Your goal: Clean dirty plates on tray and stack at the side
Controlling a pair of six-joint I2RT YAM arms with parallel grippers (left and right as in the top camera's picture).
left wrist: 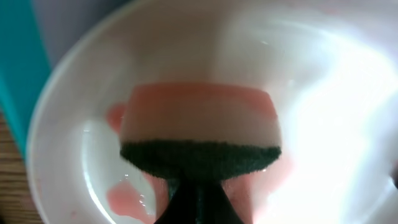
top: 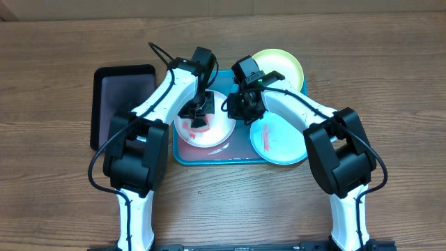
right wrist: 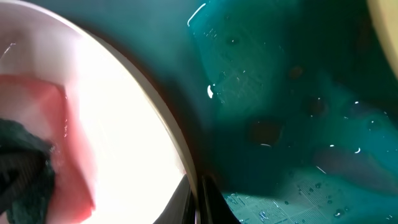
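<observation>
Overhead; 2 wrists close on plate (top: 219, 130)

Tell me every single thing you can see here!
White plate: one, smeared red, left side of the turquoise tray.
Lime-green plate: one, at the tray's back right corner.
Aqua plate: one, front right of the tray.
Turquoise tray: one, middle of the table.
Black tray: one, left of the turquoise one.
Sponge: one, pink with a dark green scrubber, on the white plate.
Table: one, brown wood.
Left arm: white and black, jaws shut on the sponge.
Right arm: white and black, jaws by the white plate's right edge, grip unclear.
</observation>
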